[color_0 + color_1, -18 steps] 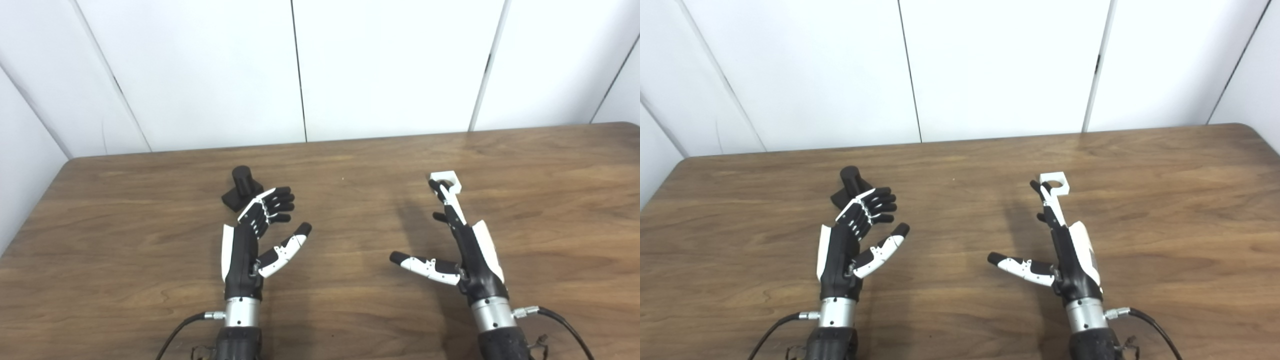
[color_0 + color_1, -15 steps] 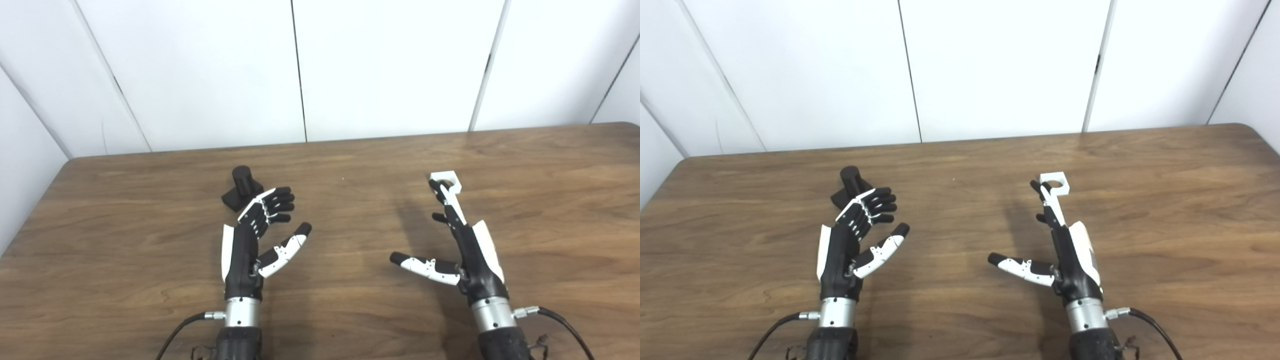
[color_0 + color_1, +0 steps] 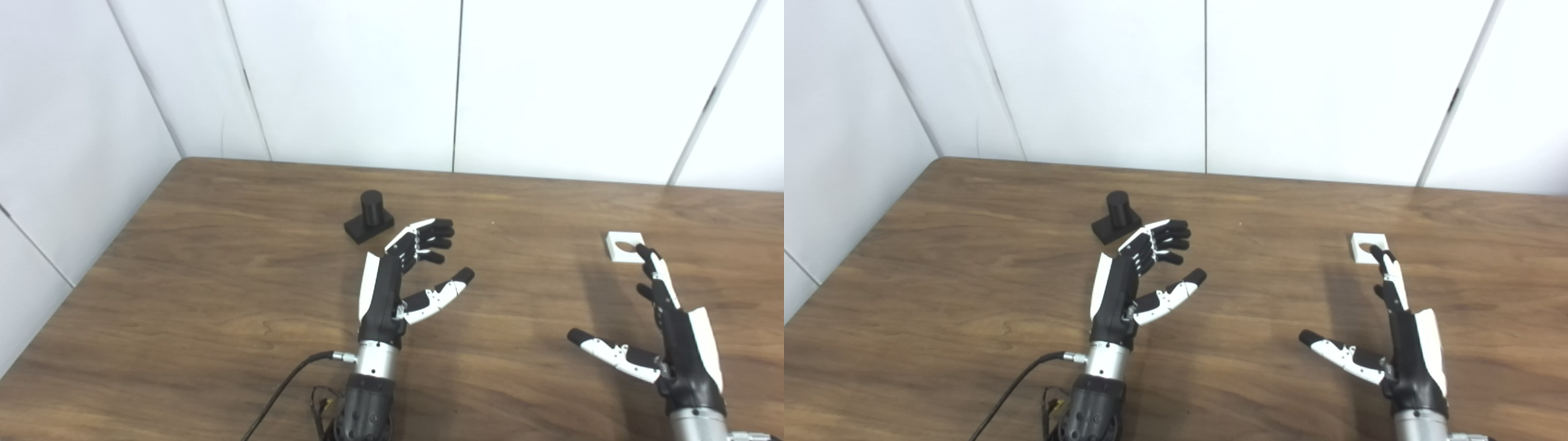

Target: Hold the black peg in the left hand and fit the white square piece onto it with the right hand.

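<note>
Fingers (image 3: 429,236) of the left hand (image 3: 398,275) are curled loosely inward with the thumb held out to the side — spread and holding nothing. Just beyond them, slightly to the left, the black peg (image 3: 369,215) stands upright on its flat square base on the tabletop (image 3: 202,294); a narrow strip of wood shows between the peg's base and the nearest fingertips, so they are near but apart.

Over on the right, the white square piece (image 3: 623,246) lies flat on the tabletop with its round hole facing up. The right hand (image 3: 670,331) reaches toward it with its fingers stretched nearly straight and the thumb pointing away to the left — also holding nothing. Its foremost fingertip overlaps the piece's near edge by the hole in both views; whether it actually touches cannot be told.

Peg and piece sit well apart, with bare wood between them. A black cable (image 3: 282,392) trails from the left wrist toward the bottom edge. White wall panels (image 3: 343,79) rise behind the tabletop.
</note>
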Robot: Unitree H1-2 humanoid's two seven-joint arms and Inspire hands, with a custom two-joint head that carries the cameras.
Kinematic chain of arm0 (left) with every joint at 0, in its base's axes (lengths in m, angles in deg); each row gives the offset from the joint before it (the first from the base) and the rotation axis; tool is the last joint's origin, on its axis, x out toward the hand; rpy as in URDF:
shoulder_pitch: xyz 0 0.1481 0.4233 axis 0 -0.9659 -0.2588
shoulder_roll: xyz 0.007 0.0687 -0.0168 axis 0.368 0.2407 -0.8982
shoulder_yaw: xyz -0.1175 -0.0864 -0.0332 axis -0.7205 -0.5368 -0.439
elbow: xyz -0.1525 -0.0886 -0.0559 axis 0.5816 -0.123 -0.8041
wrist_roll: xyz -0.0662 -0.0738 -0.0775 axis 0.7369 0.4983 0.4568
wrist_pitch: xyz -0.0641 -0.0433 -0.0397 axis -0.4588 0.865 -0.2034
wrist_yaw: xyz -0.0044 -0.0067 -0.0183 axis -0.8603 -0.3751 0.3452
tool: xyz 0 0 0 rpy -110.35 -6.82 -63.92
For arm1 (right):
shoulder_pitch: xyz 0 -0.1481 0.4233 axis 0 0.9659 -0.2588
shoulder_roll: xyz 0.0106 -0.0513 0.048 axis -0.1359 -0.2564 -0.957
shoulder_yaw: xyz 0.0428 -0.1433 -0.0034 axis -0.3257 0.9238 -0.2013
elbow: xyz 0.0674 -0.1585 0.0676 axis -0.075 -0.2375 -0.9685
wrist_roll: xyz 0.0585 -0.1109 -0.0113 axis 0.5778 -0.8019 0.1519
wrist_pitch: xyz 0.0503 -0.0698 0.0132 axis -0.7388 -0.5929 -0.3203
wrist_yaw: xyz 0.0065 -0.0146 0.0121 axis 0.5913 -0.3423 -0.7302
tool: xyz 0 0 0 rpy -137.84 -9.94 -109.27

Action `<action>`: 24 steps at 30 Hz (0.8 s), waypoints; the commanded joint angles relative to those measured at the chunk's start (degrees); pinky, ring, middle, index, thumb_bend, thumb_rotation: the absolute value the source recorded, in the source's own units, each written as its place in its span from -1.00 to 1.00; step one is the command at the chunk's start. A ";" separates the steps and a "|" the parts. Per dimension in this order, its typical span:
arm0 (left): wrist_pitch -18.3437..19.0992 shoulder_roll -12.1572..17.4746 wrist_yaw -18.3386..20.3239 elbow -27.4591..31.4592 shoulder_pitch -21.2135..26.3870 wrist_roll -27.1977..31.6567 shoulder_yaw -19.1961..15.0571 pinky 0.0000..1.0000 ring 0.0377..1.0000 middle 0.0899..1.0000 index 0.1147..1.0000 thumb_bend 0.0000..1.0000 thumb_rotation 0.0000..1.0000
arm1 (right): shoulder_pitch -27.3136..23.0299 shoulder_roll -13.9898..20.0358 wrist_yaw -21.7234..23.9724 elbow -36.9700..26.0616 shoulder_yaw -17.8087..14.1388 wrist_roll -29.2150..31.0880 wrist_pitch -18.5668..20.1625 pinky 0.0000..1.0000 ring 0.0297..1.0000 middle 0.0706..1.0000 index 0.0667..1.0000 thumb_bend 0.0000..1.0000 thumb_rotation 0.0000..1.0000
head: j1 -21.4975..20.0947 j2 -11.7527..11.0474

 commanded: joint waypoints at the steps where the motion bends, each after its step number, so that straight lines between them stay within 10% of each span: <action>1: -1.62 0.29 -0.50 -1.87 -1.09 0.20 -0.04 0.21 0.33 0.36 0.31 0.16 -0.79 | -1.08 -0.25 0.30 -2.45 -0.07 0.22 -0.08 0.74 0.91 1.00 0.92 0.57 -0.84 | 0.24 0.14; 9: 1.34 1.38 0.62 1.20 -1.36 -0.44 -0.06 0.19 0.34 0.38 0.35 0.23 -0.68 | -1.11 -0.24 0.93 -3.27 -0.15 0.16 0.85 0.71 0.92 1.00 0.90 0.58 -0.88 | 0.10 0.06; 24: 20.02 8.65 2.06 12.48 2.13 -11.76 -1.81 0.15 0.34 0.41 0.35 0.42 -0.54 | -2.31 0.08 1.81 -3.98 -0.64 0.34 2.22 0.66 0.86 0.96 0.85 0.59 -0.93 | 0.53 -0.23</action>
